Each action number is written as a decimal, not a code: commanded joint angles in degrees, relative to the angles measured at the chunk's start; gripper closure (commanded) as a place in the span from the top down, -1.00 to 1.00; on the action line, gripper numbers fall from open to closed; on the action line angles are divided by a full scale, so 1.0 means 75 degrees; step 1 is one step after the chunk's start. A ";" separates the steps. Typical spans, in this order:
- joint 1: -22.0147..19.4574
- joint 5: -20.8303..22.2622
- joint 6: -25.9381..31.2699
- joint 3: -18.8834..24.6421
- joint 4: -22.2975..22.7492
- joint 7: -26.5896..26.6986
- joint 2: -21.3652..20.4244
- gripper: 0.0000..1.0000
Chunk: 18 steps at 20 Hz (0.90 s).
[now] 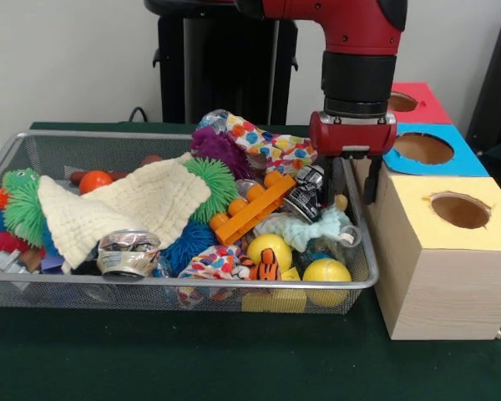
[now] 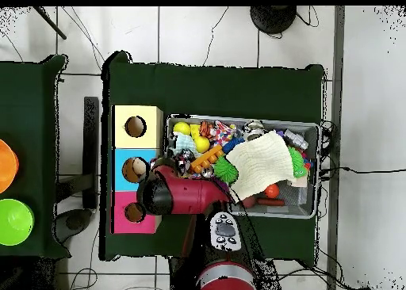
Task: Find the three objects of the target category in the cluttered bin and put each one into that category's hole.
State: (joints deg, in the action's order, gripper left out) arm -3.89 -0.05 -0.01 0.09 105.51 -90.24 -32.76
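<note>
My gripper [image 1: 349, 192] hangs open over the right end of the wire bin [image 1: 150, 288], its fingers astride the bin's right wall, nothing held between them. A crushed black-and-silver can [image 1: 305, 194] lies just left of the left finger. Another crushed can [image 1: 127, 252] sits at the bin's front. Yellow balls [image 1: 326, 271], an orange toy block [image 1: 250, 209], a cream cloth [image 1: 125, 205] and spiky balls [image 1: 213, 180] fill the bin. The wooden box beside it has a yellow hole [image 1: 459, 210], a blue hole [image 1: 422, 149] and a red hole [image 1: 401, 102]. In the overhead view the arm [image 2: 178, 193] hides the gripper.
The box [image 2: 136, 169] stands tight against the bin [image 2: 311, 127] on the green table. A spotted cloth [image 1: 271, 146] and a purple spiky ball [image 1: 217, 146] lie at the bin's back. Orange and green discs [image 2: 12, 196] rest on a separate table.
</note>
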 commanded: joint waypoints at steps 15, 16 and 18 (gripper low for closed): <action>-0.0510 0.0364 0.0571 0.0787 -0.0586 -0.0532 0.0782 1.00; -0.0544 0.0378 0.0670 0.0790 -0.0617 -0.0473 0.0733 1.00; -0.0542 0.0389 0.0696 0.0769 -0.0635 -0.0469 0.0718 1.00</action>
State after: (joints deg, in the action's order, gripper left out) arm -5.73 0.19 -0.19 0.85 104.82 -90.33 -31.33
